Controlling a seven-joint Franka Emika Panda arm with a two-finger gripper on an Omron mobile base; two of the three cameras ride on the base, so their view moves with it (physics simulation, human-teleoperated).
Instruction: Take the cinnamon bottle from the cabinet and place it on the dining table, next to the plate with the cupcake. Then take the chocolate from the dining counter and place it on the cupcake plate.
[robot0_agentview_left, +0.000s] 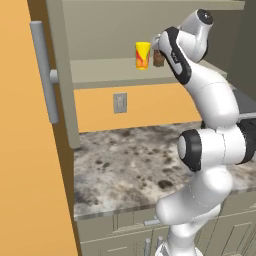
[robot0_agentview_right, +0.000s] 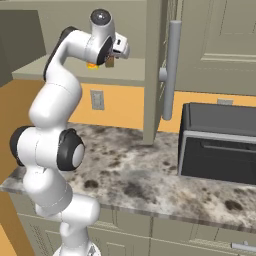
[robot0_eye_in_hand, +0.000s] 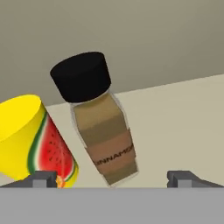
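The open cabinet (robot0_agentview_left: 100, 75) holds the cinnamon bottle (robot0_eye_in_hand: 99, 127) on its shelf (robot0_eye_in_hand: 183, 118), a yellow watermelon can (robot0_eye_in_hand: 37, 140) just beside it. The tool (robot0_eye_in_hand: 113, 178) faces the bottle straight on, tips spread wide either side, gripping nothing; the bottle's long axis crosses the gap.

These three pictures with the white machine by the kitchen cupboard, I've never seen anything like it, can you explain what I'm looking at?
It is a simulated kitchen with a white robot arm with dark joints. Two pictures come from cameras behind the arm, left and right; the third from a camera on its hand. The arm reaches into an open beige wall cabinet. On the shelf stand a clear cinnamon bottle with a black cap and a yellow watermelon-print cup. The two-finger gripper is open, its tips either side of the bottle; nothing is held yet. Below lie a speckled stone counter and a dark boxy appliance.
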